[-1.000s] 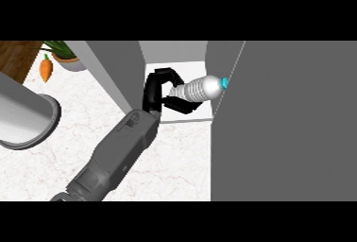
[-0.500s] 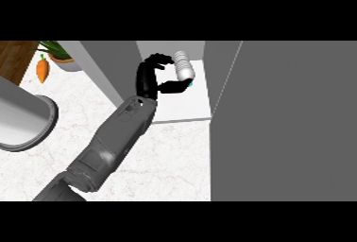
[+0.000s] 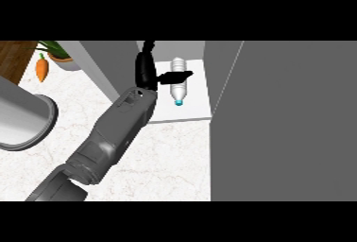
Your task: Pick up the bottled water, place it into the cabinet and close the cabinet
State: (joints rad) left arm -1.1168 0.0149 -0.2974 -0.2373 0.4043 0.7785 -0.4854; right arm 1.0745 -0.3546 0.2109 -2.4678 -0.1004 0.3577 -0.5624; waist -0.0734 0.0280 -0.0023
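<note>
The bottled water (image 3: 179, 84) lies on its side on the white floor of the cabinet (image 3: 194, 111), its blue cap pointing toward me. My left hand (image 3: 146, 69) is inside the cabinet just left of the bottle. Its fingers are straight and point into the cabinet, and its thumb (image 3: 175, 76) stretches across the bottle's middle. The hand is open, not curled round the bottle. The grey cabinet door (image 3: 293, 118) stands open and fills the right side of the view. My right hand is out of sight.
The cabinet's grey left wall (image 3: 105, 61) rises beside my forearm. A carrot (image 3: 42, 67) and a potted plant (image 3: 61, 56) sit at the back left. A large grey round vessel (image 3: 21, 120) stands at the left on the marble counter (image 3: 167, 160).
The hand carried the bottle deeper into the cabinet and turned it from cap-right to cap-toward-me. The bottle now lies on the cabinet floor and the fingers have straightened off it.
</note>
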